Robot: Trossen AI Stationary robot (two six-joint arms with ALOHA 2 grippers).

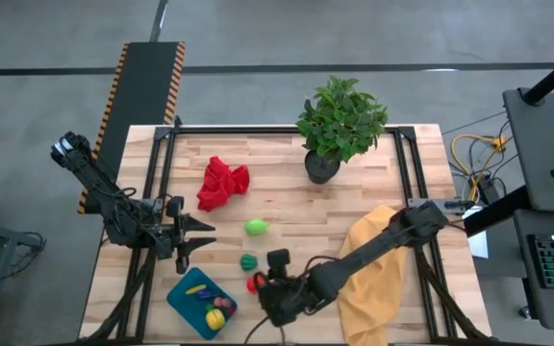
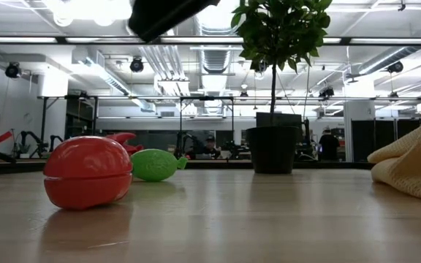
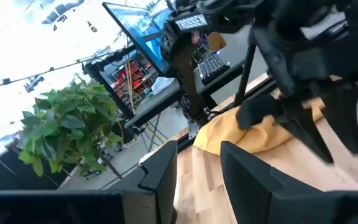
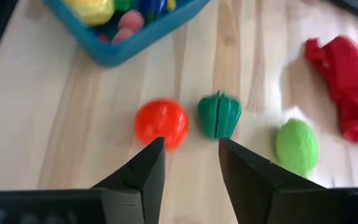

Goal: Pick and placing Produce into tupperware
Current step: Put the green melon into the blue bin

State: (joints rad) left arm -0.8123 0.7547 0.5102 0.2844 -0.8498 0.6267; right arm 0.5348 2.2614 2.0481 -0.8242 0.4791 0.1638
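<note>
Teal-blue square plastic tupperware [image 1: 183, 301] partly filled; three produce pieces left on the wooden table [image 1: 296, 216]
Red tomato [image 4: 161, 122], dark green pepper [image 4: 219, 115], light green piece [image 4: 296, 146] remain; right pincer [image 4: 188, 163] open, empty, nearing them; left pincer [image 1: 198, 239] idle, slightly parted

tupperware [image 4: 143, 38] cut off by edge, red cloth [image 4: 350, 87] blurred

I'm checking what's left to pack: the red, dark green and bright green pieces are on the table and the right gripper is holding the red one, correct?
Not quite. The right gripper holds nothing: its fingers are apart with an empty gap, and the red piece lies on the table just ahead of it, as the right wrist view shows. The dark green piece and bright green piece are indeed on the table, outside the blue container.
</note>
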